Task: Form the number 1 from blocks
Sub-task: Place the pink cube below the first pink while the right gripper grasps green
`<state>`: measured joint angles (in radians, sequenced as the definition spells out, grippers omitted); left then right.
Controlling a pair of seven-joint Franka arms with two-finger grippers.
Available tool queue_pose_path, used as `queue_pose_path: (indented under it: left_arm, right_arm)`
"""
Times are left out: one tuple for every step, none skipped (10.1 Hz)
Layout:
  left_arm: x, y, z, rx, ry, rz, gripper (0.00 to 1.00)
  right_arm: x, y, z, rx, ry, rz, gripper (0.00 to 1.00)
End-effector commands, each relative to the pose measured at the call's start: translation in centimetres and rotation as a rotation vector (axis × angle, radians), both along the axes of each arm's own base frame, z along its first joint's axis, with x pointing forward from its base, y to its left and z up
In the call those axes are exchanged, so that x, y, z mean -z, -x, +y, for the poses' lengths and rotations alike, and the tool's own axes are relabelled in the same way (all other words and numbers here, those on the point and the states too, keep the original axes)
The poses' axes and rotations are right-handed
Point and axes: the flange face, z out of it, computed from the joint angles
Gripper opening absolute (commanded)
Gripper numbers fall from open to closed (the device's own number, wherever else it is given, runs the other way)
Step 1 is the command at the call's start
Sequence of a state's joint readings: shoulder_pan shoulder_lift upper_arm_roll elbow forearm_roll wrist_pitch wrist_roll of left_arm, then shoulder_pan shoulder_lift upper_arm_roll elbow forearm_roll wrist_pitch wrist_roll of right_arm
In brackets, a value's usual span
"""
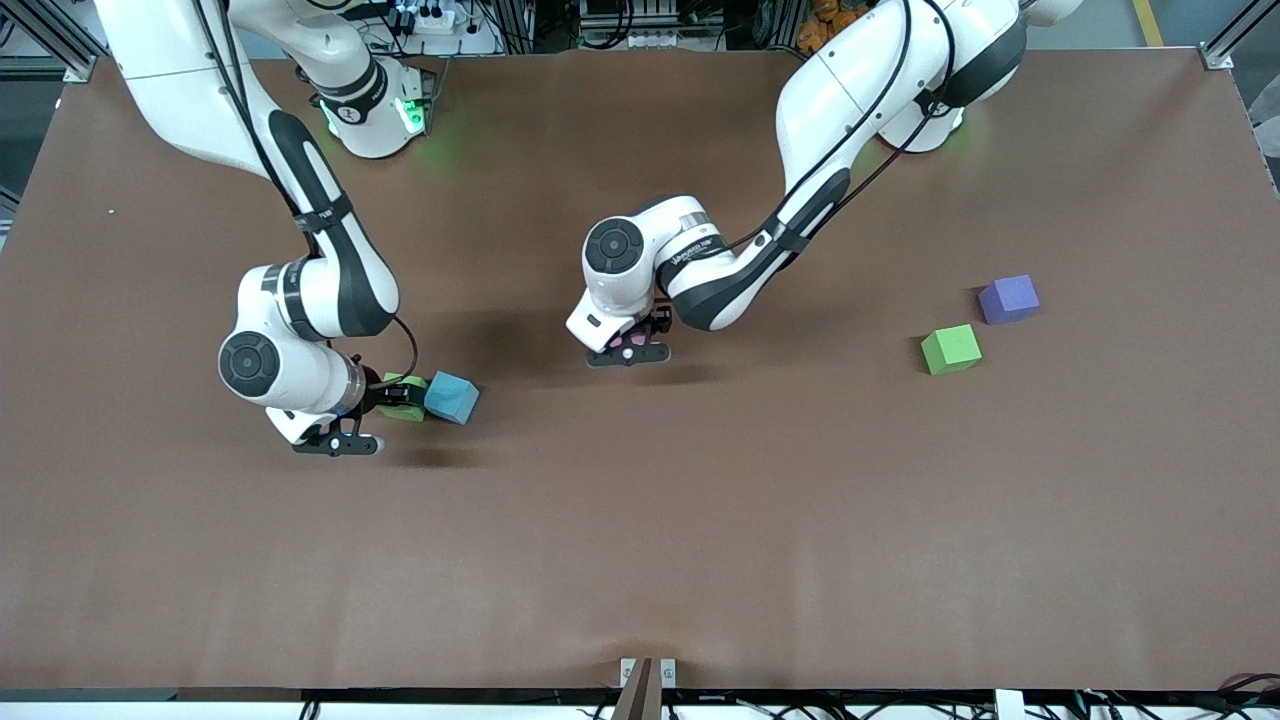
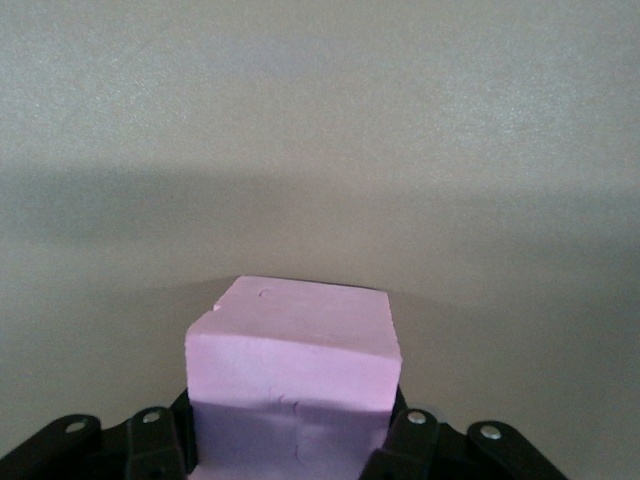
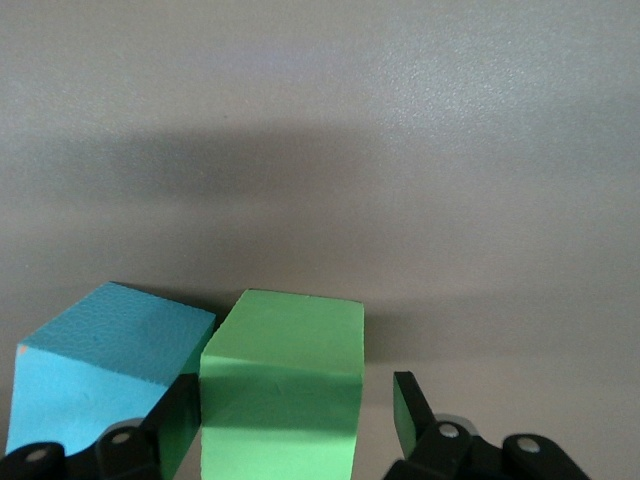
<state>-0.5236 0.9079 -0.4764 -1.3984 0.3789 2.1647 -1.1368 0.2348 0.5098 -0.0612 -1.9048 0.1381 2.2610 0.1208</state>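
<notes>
My left end effector (image 2: 290,455) is clamped on a pink block (image 2: 293,365) over mid-surface (image 1: 640,520). My right end effector (image 3: 290,425) straddles a green block (image 3: 282,385), fingers apart, touching a blue block (image 1: 451,397).

Left gripper (image 1: 628,350) fingers clamped; right gripper (image 1: 400,397) fingers spread, both low.

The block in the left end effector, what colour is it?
Pink: the block shows best in the left wrist view, between the left end effector fingers.
</notes>
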Motion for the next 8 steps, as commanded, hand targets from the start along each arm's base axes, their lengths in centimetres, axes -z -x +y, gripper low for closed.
queue_pose_path:
  left_arm:
    - [0.4, 0.1, -0.6, -0.012, 0.004, 0.011, 0.00]
    - [0.4, 0.0, -0.5, -0.013, 0.004, 0.011, 0.00]
    - [0.4, -0.3, -0.3, -0.019, 0.005, 0.012, 0.44]
    - [0.5, 0.1, -0.5, -0.014, 0.002, 0.013, 0.99]
    - [0.5, 0.0, -0.4, -0.016, 0.002, 0.012, 1.00]
    - [0.1, -0.2, -0.3, -0.021, 0.005, 0.007, 1.00]
    - [-0.4, -0.3, -0.4, -0.022, 0.007, 0.001, 1.00]
    - [-1.1, -0.2, -0.5, -0.018, 0.009, -0.006, 1.00]
  right_arm:
    - [0.2, 0.0, -0.2, -0.006, -0.015, -0.001, 0.86]
    - [0.2, 0.0, -0.2, -0.006, -0.015, -0.001, 0.86]
    - [0.3, -0.1, -0.6, 0.001, -0.013, 0.000, 0.86]
    - [0.7, 0.0, -0.9, 0.009, -0.013, 0.007, 0.85]
    - [1.1, 0.0, -1.1, 0.026, -0.021, 0.013, 0.85]
    - [1.1, 0.1, -1.1, 0.049, -0.028, 0.018, 0.85]
    - [1.4, 0.2, -1.1, 0.077, -0.033, 0.023, 0.84]
    - [1.6, 0.3, -1.0, 0.121, -0.037, 0.032, 0.83]
